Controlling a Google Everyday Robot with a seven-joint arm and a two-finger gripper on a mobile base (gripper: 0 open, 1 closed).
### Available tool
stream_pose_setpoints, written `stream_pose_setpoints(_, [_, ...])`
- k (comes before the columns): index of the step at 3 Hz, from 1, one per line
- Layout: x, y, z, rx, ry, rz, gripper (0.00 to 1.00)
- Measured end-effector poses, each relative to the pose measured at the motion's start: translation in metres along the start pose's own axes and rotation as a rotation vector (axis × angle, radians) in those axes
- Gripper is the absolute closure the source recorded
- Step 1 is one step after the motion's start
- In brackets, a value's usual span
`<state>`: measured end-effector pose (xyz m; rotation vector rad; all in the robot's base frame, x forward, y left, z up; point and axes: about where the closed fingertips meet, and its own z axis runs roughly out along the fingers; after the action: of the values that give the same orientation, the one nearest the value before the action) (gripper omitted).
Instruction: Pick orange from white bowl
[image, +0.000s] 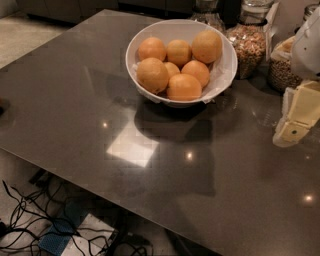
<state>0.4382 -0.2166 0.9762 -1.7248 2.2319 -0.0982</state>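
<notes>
Step in hand: approach. No contact made.

The gripper (292, 127) hangs at the right edge of the camera view, low over the dark table (150, 170) and holding nothing. Whether it is released or clenched cannot be told from this angle.

The white bowl (226, 60) stands at the far side of the table with seven oranges heaped in it. The orange (207, 46) judged most accessible sits high at the bowl's back right, resting against its neighbours and standing above the rim. It lies well apart from the gripper, up and to the left of it in this view.

Two glass jars (247, 42) of grain stand just beside the bowl on the right, between the gripper's side and the fruit.

Next move, as judged: lift clear of the rim, cross over the bowl and descend from above. A sideways entry risks the jars.
</notes>
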Motion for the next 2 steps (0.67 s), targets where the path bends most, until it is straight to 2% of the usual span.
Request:
stream_pose_setpoints(1, [-0.001, -0.002, 0.0, 0.0, -0.004, -0.004, 0.0])
stream_pose_setpoints(2, [-0.006, -0.032, 0.011, 0.014, -0.065, -0.009, 0.0])
